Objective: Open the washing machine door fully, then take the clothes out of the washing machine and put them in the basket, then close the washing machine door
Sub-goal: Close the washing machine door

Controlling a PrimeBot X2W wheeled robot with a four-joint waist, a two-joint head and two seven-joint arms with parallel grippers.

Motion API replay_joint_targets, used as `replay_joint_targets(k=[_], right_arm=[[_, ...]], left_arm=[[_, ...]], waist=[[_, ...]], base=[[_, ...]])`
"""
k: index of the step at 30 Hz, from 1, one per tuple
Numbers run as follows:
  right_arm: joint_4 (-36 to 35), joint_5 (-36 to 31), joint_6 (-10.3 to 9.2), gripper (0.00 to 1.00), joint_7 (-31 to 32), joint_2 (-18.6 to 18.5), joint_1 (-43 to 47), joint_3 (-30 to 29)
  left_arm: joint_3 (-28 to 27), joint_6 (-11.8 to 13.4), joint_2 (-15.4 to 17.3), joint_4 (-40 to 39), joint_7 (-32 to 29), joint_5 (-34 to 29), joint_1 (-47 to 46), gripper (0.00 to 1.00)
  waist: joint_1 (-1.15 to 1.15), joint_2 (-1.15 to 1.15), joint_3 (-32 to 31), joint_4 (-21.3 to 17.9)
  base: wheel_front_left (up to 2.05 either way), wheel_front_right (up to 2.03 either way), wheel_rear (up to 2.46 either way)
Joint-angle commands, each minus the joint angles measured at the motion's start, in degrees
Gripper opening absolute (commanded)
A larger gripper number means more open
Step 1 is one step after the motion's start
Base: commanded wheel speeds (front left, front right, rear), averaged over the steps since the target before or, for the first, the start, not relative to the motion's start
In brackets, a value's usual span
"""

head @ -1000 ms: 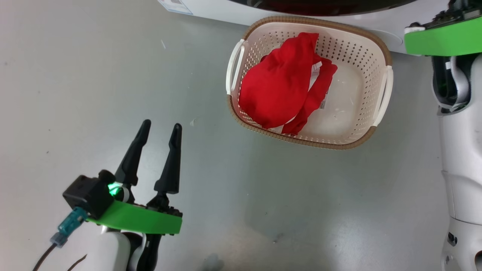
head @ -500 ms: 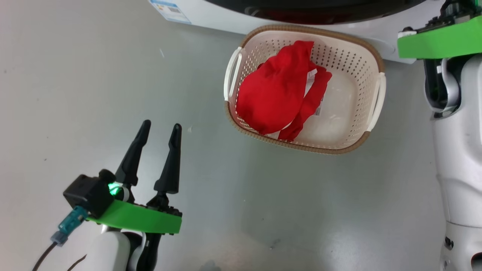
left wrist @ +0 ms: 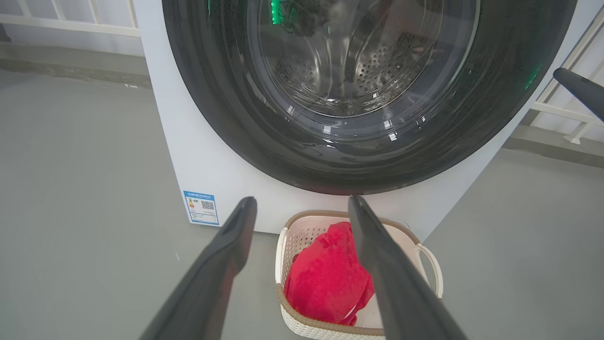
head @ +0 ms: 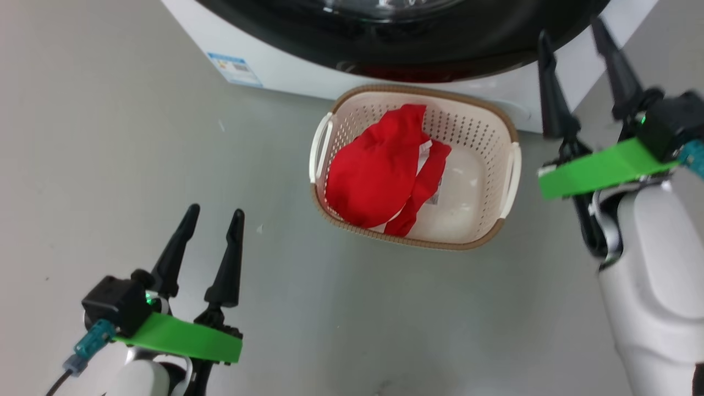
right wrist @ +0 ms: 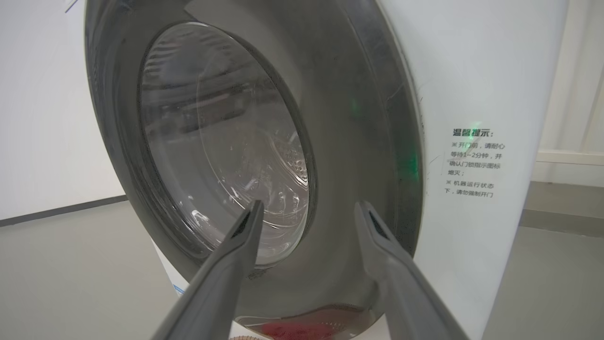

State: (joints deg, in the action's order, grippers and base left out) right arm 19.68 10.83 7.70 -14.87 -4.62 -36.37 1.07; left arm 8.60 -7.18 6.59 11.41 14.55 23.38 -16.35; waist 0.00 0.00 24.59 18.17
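The washing machine door (head: 467, 49) looks shut. It is at 11 o'clock from the right jaws, the nearer ones. The right jaws and the left jaws are wide open, holding nothing. The clothes (head: 374, 170) lie in the basket (head: 412, 88), at the door's 6 o'clock.

**Room around the basket: open on three sides, blocked behind**

From above, the way down into the basket (head: 467, 132) is free; inside it the clothes (head: 374, 170) fill the left half, while the right half is bare bottom. Just behind the basket's far rim the washing machine (head: 286, 71) bars the way, and the washing machine door (head: 440, 49) lies flat across the drum mouth. Left of the basket and in front of it, the grey floor (head: 110, 137) lies open as far as the left gripper (head: 215, 210), well apart at the front left. Right of the basket runs a free strip of floor, then the right gripper (head: 570, 28) and its pale forearm (head: 654, 275) stand in the way.
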Motion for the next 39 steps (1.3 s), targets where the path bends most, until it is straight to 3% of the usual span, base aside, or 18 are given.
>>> replay_joint_targets(k=[1,9,18,39], right_arm=[[-1.3,0.8,-0.21,1.00,-0.1,1.3,2.2,1.7],[-1.0,2.7,-0.21,1.00,-0.1,1.5,11.6,4.7],[-2.5,4.0,-0.21,1.00,-0.1,1.7,19.5,3.7],[-4.2,6.9,-0.21,1.00,-0.1,1.7,32.2,2.5]], left_arm=[[-2.2,-0.3,2.2,-0.9,0.4,-0.6,1.1,1.00],[-2.8,-0.3,4.3,-0.7,0.4,-0.7,4.3,1.00],[-3.4,-0.3,6.0,0.1,0.4,-0.7,6.9,1.00],[-7.4,-0.3,6.3,-0.6,0.4,-2.2,12.9,1.00]], waist=[[0.00,0.00,-2.7,-1.9],[0.00,0.00,-7.8,-5.2],[0.00,0.00,-11.7,-8.5],[0.00,0.00,-17.9,-15.4]], base=[[0.00,0.00,0.00],[0.00,0.00,0.00],[0.00,0.00,0.00],[0.00,0.00,0.00]])
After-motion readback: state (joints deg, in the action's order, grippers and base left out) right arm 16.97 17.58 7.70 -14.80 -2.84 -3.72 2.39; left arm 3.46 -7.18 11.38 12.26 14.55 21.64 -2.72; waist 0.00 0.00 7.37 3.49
